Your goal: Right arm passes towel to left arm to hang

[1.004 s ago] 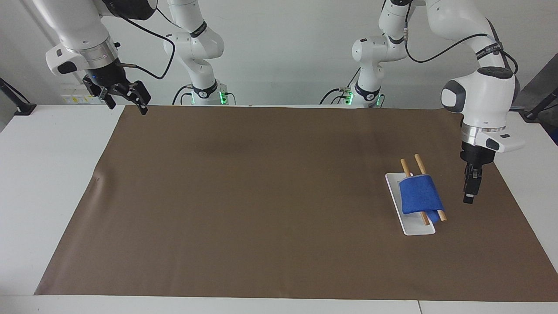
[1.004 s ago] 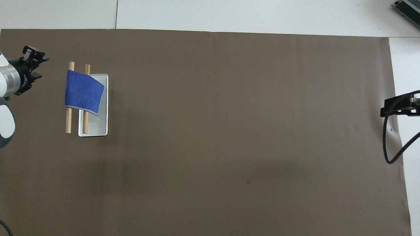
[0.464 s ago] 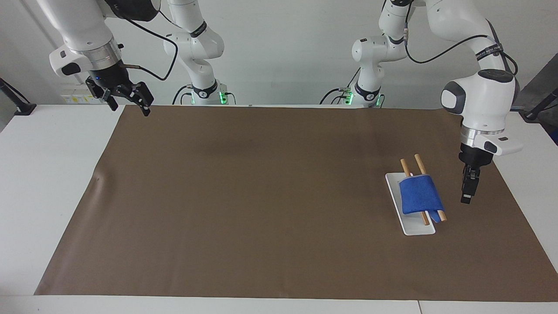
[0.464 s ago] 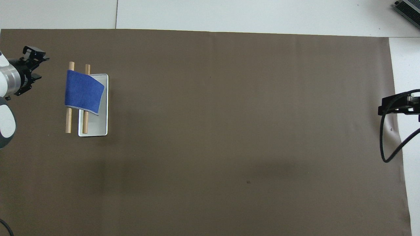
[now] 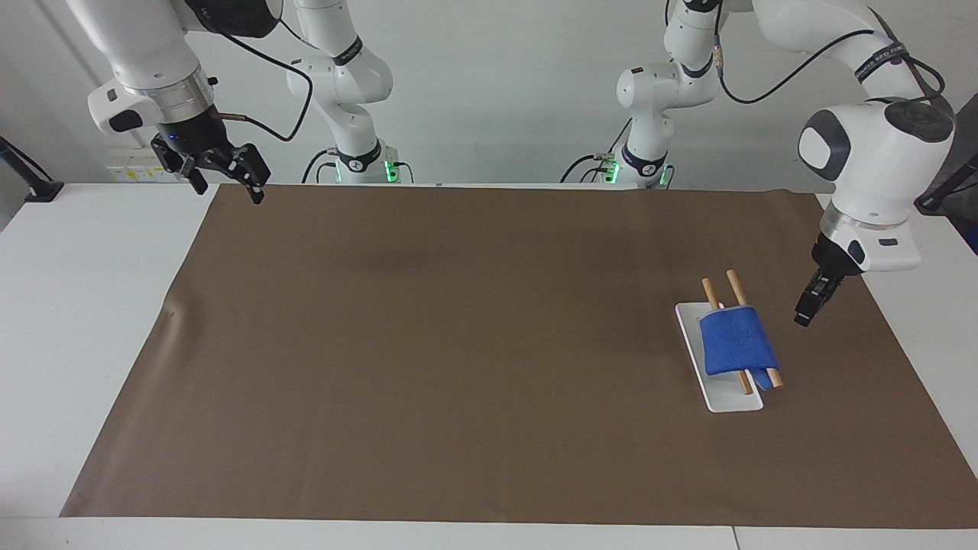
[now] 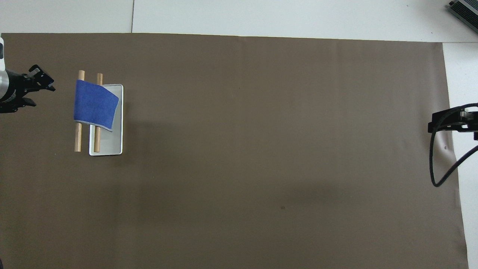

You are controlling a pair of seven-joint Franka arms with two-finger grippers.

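Observation:
The blue towel (image 5: pixel 735 340) (image 6: pixel 95 104) hangs draped over two wooden rods (image 5: pixel 718 294) (image 6: pixel 78 138) that rest on a white base (image 5: pixel 730 401) (image 6: pixel 110 144), toward the left arm's end of the table. My left gripper (image 5: pixel 802 317) (image 6: pixel 39 87) hovers over the mat beside the rack, tilted, apart from the towel, open and holding nothing. My right gripper (image 5: pixel 225 187) (image 6: pixel 438 123) waits up in the air over the mat's edge at the right arm's end, open and empty.
A brown mat (image 5: pixel 458 344) covers most of the white table (image 5: pixel 92 305). A black cable (image 6: pixel 435 168) loops down from the right wrist. A grey device (image 6: pixel 465 9) lies at the table's corner farthest from the robots, at the right arm's end.
The left gripper has turned and shifted a little along the rack toward the robots' side. The right gripper shifted slightly. The towel has stayed on the rods.

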